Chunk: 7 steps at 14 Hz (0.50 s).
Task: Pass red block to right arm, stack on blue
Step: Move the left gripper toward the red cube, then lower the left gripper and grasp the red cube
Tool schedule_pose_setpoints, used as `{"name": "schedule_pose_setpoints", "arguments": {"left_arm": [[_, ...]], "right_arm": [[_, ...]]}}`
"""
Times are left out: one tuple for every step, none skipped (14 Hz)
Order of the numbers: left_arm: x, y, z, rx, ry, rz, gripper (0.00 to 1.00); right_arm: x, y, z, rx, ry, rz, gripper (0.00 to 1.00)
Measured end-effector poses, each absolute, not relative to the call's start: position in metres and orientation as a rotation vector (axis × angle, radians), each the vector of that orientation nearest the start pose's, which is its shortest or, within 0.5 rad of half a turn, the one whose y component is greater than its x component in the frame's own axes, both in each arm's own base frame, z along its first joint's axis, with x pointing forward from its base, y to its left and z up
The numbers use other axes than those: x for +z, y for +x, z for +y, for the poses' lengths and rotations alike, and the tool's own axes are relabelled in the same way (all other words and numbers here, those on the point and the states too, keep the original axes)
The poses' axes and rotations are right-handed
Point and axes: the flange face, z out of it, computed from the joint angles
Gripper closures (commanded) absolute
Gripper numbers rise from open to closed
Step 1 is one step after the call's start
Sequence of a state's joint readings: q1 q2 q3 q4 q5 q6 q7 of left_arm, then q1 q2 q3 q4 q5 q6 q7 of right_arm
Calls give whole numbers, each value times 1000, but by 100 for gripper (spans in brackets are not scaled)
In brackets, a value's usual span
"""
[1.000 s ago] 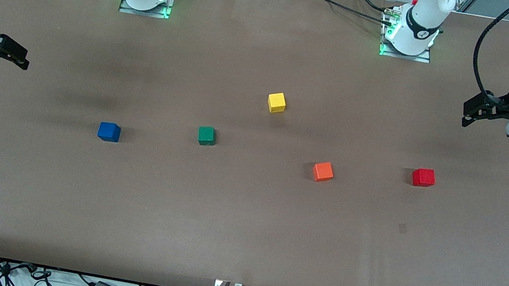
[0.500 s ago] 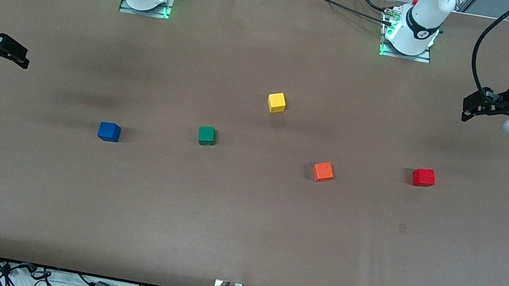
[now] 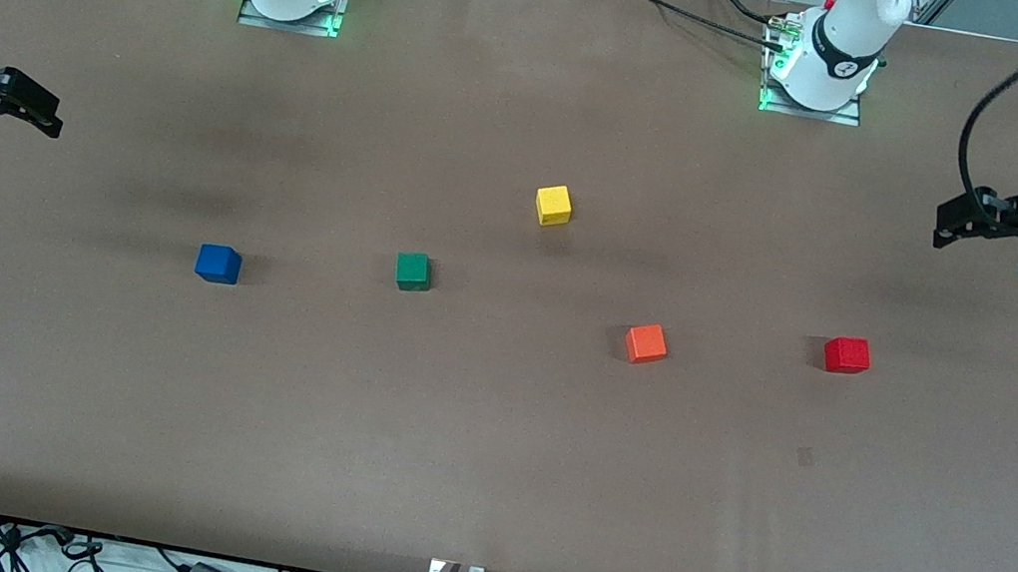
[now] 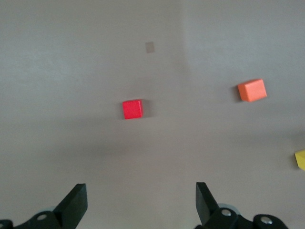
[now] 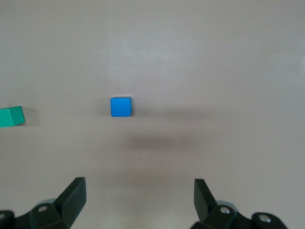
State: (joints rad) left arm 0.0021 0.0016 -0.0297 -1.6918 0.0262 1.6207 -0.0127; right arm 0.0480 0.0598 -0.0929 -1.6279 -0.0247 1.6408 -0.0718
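Observation:
The red block (image 3: 847, 355) sits on the brown table toward the left arm's end, and also shows in the left wrist view (image 4: 132, 109). The blue block (image 3: 218, 264) sits toward the right arm's end, and also shows in the right wrist view (image 5: 120, 107). My left gripper (image 3: 943, 230) hangs open and empty above the table at the left arm's end, away from the red block; its jaws (image 4: 141, 205) stand wide apart. My right gripper (image 3: 50, 118) hangs open and empty above the table at the right arm's end, apart from the blue block; its jaws (image 5: 139, 198) stand wide apart.
An orange-red block (image 3: 647, 343) lies beside the red one toward the table's middle. A green block (image 3: 412, 271) and a yellow block (image 3: 553, 204) lie between the two ends. A small grey mark (image 3: 804, 456) is on the table nearer the camera than the red block.
My left gripper has shifted slightly toward the left arm's end of the table, with its wrist turning a little. The right gripper has barely moved. The blocks have not moved.

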Motion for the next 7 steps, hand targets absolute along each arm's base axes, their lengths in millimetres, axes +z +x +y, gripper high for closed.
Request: {"name": "schedule_pose_setpoints", "arguments": {"left_arm": [[559, 560, -9, 138, -3112, 13, 0], [545, 566, -8, 170, -3110, 9, 0], [530, 572, -9, 208, -3108, 10, 0], [513, 578, -10, 246, -3106, 11, 0], [498, 584, -10, 274, -3104, 11, 0], [483, 590, -10, 293, -3103, 7, 0], [469, 596, -9, 303, -3102, -1, 0]], "right_arm": [[570, 574, -27, 77, -3168, -46, 0], [569, 574, -27, 78, -3168, -46, 0], [569, 574, -27, 78, -3168, -47, 0], [569, 574, -27, 79, -3168, -47, 0], [569, 574, -27, 80, -3168, -47, 0], [569, 574, -27, 80, -3168, -47, 0], [569, 574, -27, 80, -3168, -47, 0]]}}
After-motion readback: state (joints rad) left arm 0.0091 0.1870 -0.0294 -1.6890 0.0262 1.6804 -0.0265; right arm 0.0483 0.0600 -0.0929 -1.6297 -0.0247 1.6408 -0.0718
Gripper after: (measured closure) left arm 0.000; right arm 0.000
